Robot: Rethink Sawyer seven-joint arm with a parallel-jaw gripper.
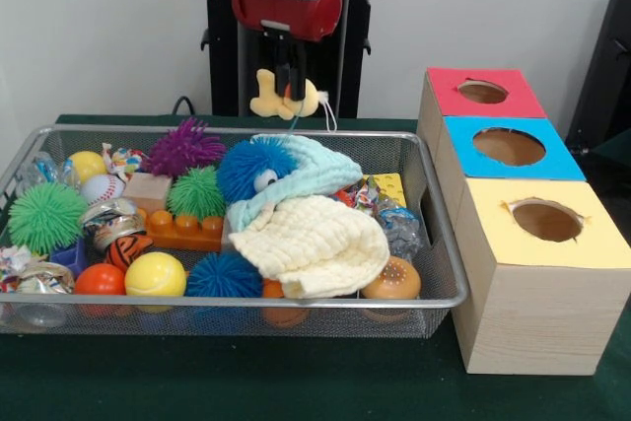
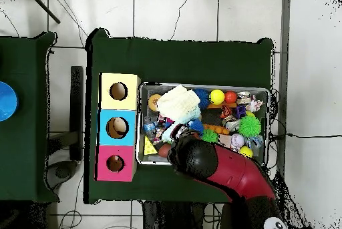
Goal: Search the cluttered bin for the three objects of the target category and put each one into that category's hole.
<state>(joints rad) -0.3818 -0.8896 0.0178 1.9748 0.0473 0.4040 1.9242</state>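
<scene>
The gripper (image 1: 287, 91) hangs above the bin (image 1: 434, 184), fingers seemingly closed on one yellow plush toy (image 1: 268, 98), beside three box holes.

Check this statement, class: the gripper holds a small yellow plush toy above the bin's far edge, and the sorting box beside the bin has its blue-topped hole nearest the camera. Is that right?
One detail is wrong. In the front view the yellow-topped hole is nearest the camera; the blue-topped hole sits in the middle, with the red-topped hole farthest. The gripper does hold the yellow plush toy above the bin's far edge.
</scene>
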